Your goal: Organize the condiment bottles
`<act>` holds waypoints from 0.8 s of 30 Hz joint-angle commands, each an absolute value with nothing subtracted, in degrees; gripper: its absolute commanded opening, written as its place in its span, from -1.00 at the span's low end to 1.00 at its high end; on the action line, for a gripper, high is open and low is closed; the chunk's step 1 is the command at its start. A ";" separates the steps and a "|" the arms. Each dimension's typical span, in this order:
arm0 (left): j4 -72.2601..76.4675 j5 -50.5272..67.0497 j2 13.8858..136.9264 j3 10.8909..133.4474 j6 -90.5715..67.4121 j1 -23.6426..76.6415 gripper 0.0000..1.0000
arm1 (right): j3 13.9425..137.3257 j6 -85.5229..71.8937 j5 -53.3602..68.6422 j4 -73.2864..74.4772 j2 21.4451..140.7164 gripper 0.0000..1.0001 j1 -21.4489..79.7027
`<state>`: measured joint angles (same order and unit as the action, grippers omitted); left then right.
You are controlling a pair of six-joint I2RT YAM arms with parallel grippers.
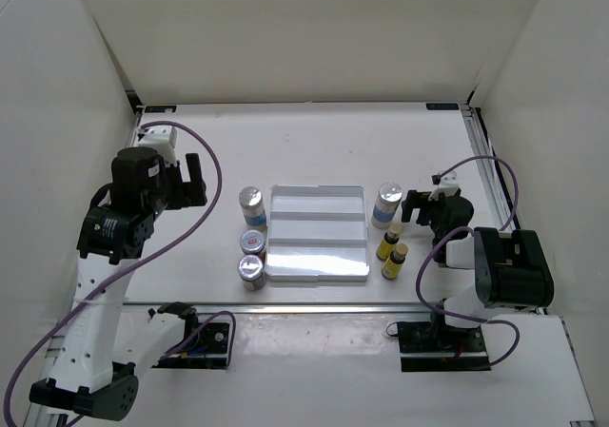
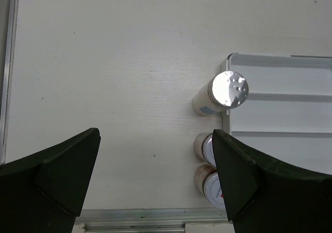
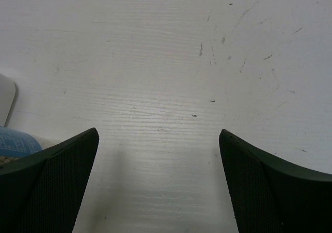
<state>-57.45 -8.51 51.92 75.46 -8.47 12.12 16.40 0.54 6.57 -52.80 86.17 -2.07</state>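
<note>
Left gripper (image 2: 155, 142) held high toward the left edge, right gripper (image 3: 158, 137) low toward the right edge, jaws of each apart; condiment bottles (image 1: 251, 202) flank the central tray (image 1: 319, 273), three per side.

Top external: high, behind arms, looking down over whole tabletop (image 1: 314, 146). Left wrist: raised, facing downward, shares tray (image 2: 280, 60) left edge. Right wrist: low, close to tabletop.

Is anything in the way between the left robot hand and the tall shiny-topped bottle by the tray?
No. Only bare table lies between the left gripper and the tall silver-capped bottle. The two short jars stand off to the side.
</note>
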 commanded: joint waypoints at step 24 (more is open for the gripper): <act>-62.13 -18.53 55.29 73.57 -17.38 12.13 1.00 | 86.12 -30.75 -14.27 63.97 87.88 1.00 -2.37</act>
<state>-60.60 -12.21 57.80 74.98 -10.24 12.12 83.09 -22.85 -17.34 39.33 84.38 -1.96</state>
